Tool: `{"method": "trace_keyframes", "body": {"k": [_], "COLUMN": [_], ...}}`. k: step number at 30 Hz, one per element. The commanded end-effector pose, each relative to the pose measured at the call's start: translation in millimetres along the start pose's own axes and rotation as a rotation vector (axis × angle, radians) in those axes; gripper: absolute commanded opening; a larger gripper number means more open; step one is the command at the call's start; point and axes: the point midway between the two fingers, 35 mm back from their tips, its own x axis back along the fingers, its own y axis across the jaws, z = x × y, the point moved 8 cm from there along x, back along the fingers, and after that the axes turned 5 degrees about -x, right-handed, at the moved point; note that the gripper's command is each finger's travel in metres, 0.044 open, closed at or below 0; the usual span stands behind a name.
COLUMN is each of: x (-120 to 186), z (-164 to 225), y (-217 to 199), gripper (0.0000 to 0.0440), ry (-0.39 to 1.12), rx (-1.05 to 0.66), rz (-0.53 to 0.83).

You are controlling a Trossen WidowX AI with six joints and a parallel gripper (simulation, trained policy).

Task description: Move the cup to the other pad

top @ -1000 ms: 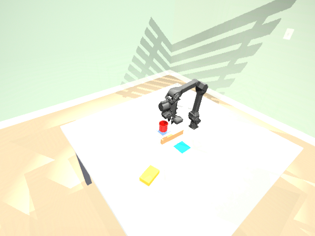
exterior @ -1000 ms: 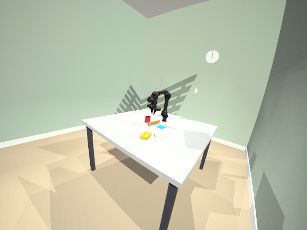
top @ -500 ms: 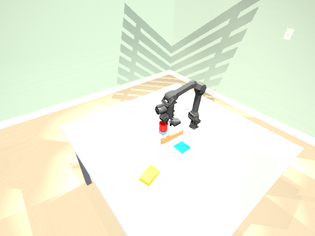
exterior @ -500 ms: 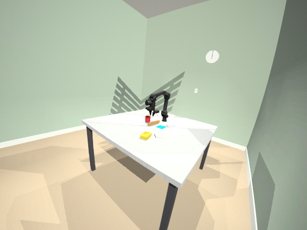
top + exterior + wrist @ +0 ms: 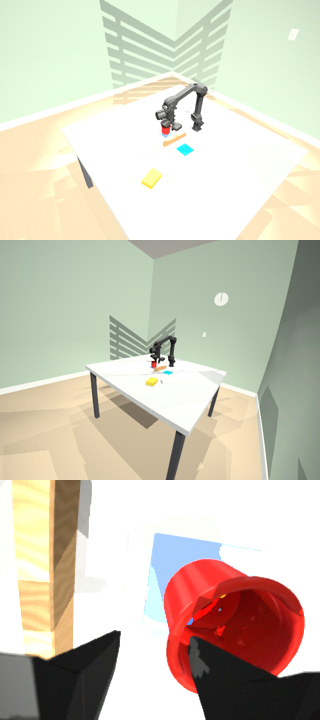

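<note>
Pale green walls back the white table [image 5: 219,186] [image 5: 144,392], where the arm [image 5: 182,94] [image 5: 172,348] arches from its base, its claw [image 5: 170,126] [image 5: 158,361] [image 5: 155,636] pointing down, parted and gripping nothing, over the upright red cup [image 5: 165,129] [image 5: 154,364] [image 5: 200,587] on the blue pad [image 5: 165,135] [image 5: 151,367] [image 5: 182,550].

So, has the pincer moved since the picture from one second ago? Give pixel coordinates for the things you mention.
Yes. In the top view, the pincer [image 5: 171,127] [image 5: 157,361] [image 5: 155,636] has moved toward the blue pad [image 5: 165,135] [image 5: 151,367] [image 5: 185,547] under the red cup [image 5: 165,130] [image 5: 154,364] [image 5: 192,582].
</note>
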Motion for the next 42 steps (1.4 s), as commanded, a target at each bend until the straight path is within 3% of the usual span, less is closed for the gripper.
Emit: {"method": "trace_keyframes", "body": {"k": [1, 8, 16, 42], "x": [-15.3, -36.6, -48.4, 3.9], "z": [-1.0, -2.0, -1.2, -3.8], "y": [-2.5, -4.6, -7.4, 0.0], "gripper": [0.0191, 0.0191, 0.0003, 0.0002], "ry": [0.024, 0.035, 0.041, -0.049], "rx": [0.04, 0.128, 0.25, 0.508], "rz": [-0.005, -0.025, -0.03, -0.017]}}
